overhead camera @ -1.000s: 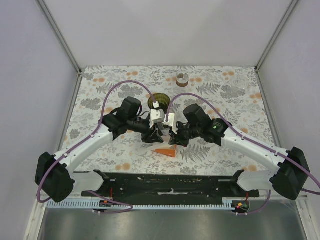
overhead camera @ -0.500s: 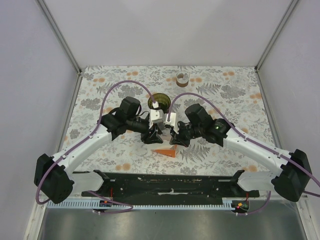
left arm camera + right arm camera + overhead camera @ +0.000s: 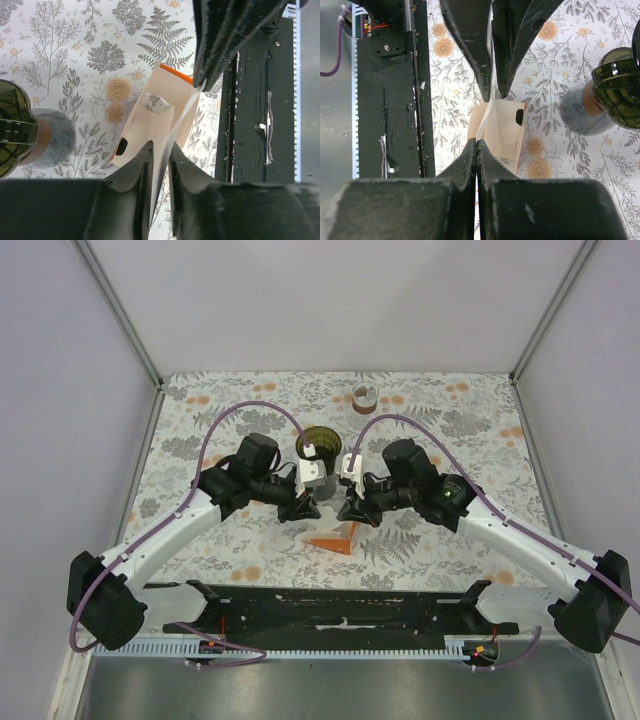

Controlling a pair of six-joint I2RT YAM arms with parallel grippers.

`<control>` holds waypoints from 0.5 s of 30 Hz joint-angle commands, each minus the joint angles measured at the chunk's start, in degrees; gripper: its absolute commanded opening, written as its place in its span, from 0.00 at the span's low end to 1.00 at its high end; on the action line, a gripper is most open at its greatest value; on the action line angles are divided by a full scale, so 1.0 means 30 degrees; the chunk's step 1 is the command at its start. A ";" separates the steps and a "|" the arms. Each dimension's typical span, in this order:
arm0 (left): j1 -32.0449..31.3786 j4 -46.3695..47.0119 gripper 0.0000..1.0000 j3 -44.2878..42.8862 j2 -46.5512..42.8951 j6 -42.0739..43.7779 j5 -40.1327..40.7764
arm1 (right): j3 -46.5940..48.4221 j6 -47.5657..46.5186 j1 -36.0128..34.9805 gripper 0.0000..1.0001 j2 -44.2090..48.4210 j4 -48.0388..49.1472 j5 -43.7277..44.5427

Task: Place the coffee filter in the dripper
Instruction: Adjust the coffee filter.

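A white coffee filter (image 3: 169, 137) hangs edge-on between my two grippers, just above a cream and orange filter packet (image 3: 338, 540) lying on the floral table. My left gripper (image 3: 303, 508) is closing on one edge; its jaws (image 3: 161, 150) stand narrowly apart around the paper. My right gripper (image 3: 347, 510) is shut tight on the other edge (image 3: 477, 142). The dark green dripper (image 3: 318, 443) stands on a grey base just behind the grippers. It shows at the left of the left wrist view (image 3: 12, 125) and at the right of the right wrist view (image 3: 620, 85).
A small brown-lidded jar (image 3: 365, 395) stands at the back of the table. The black mounting rail (image 3: 340, 610) runs along the near edge. Enclosure walls close in the left, right and back sides.
The right gripper has risen slightly. The packet now shows more of its cream face, and the filter spans the gap between the grippers.
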State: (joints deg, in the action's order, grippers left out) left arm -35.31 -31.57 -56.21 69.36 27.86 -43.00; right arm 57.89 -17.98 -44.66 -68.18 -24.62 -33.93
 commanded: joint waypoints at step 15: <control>0.1487 -0.2249 0.02 -0.2915 -0.0124 0.0090 -0.3740 | -0.0456 0.2037 0.2496 0.53 0.3772 0.1850 -0.2313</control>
State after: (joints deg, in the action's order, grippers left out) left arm -30.87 -35.81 -63.31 69.36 27.97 -48.73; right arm 57.95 -13.72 -37.34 -59.31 -22.48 -39.00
